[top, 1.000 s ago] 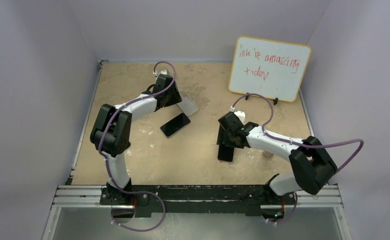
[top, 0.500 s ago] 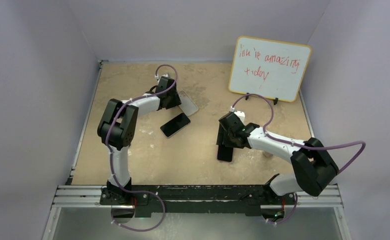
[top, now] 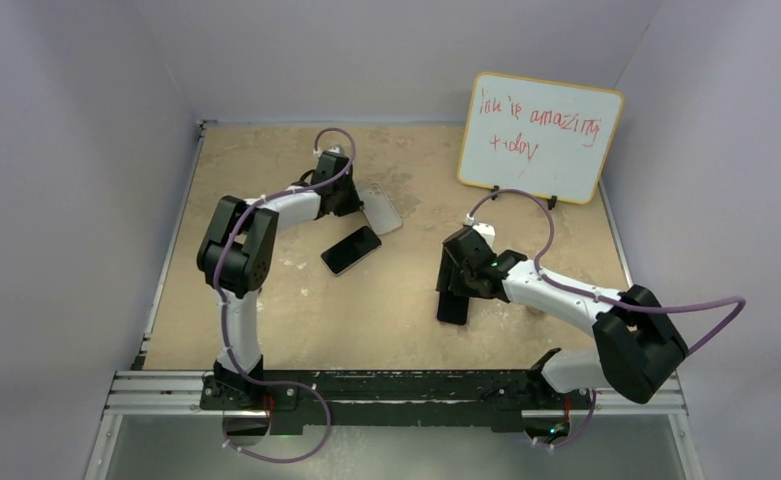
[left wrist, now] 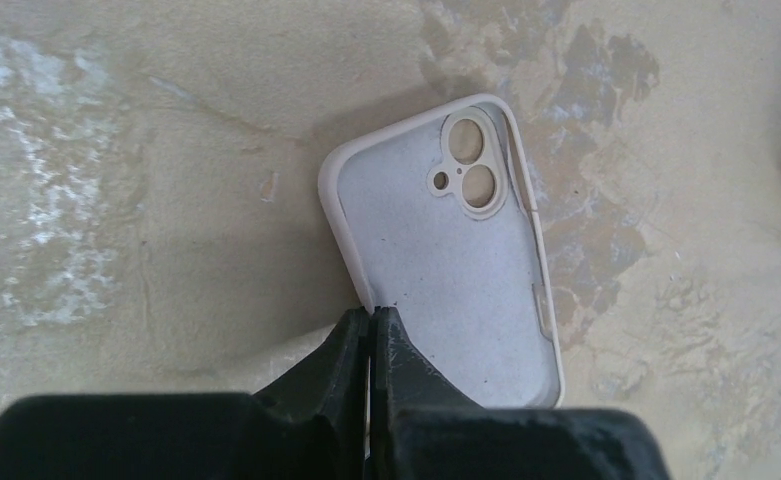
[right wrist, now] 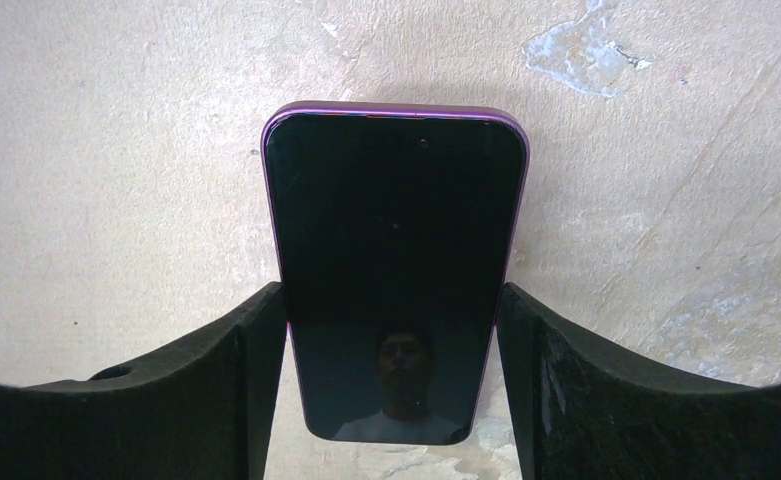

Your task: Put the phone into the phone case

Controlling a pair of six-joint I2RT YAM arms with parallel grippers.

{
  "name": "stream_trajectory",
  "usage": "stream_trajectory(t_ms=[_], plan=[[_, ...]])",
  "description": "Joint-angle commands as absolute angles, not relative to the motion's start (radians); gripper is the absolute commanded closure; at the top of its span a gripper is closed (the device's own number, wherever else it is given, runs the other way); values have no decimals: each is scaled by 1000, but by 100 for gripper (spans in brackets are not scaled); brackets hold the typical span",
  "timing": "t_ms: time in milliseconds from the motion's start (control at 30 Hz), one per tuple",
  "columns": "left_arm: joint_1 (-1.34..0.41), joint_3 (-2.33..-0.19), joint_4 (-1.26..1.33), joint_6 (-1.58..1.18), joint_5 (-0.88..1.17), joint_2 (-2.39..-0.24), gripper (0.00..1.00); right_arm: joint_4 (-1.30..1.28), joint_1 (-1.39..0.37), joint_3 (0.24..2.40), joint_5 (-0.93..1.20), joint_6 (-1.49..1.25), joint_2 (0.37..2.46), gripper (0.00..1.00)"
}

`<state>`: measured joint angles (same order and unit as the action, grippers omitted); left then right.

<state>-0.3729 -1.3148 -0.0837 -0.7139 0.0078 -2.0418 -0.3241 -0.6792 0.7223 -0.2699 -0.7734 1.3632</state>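
Observation:
The pale grey phone case [left wrist: 456,250] lies open side up on the far part of the table, its camera cut-out at the far end. My left gripper [left wrist: 371,312] is shut on the case's left rim. In the top view the case [top: 386,210] sticks out to the right of that gripper [top: 351,200]. My right gripper [right wrist: 394,300] is shut on a purple-edged phone [right wrist: 394,200], screen up, one finger on each long side. In the top view the right gripper [top: 458,285] holds that phone [top: 453,308] at mid table, right of centre.
A second, black phone [top: 351,250] lies on the table just in front of the case. A whiteboard [top: 540,136] with red writing stands at the back right. Grey walls close in the sandy tabletop [top: 386,320] on three sides.
The left arm has come down and the case has barely moved. The right arm's elbow has moved right; its gripper and phone have barely moved.

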Motion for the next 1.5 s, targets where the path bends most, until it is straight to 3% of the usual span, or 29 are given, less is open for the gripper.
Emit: stream_trajectory(t_ms=[0,500,767,1333,1467], plan=[[-375,-1327,-54,-681,102,-1943,100,-316,-676,711,-276,-786,1318,43],[-411,-1118,-208,-569,100,-1568,100,-300,-676,674,-236,-794,1290,44],[-547,-897,-258,-591,74,-1364,100,-256,-676,637,-153,-752,1179,44],[-753,-537,-39,-829,52,-1238,100,-191,-686,624,-17,-788,1156,48],[-767,-512,2,-870,66,-1242,95,-152,-712,627,-2,-817,1167,48]])
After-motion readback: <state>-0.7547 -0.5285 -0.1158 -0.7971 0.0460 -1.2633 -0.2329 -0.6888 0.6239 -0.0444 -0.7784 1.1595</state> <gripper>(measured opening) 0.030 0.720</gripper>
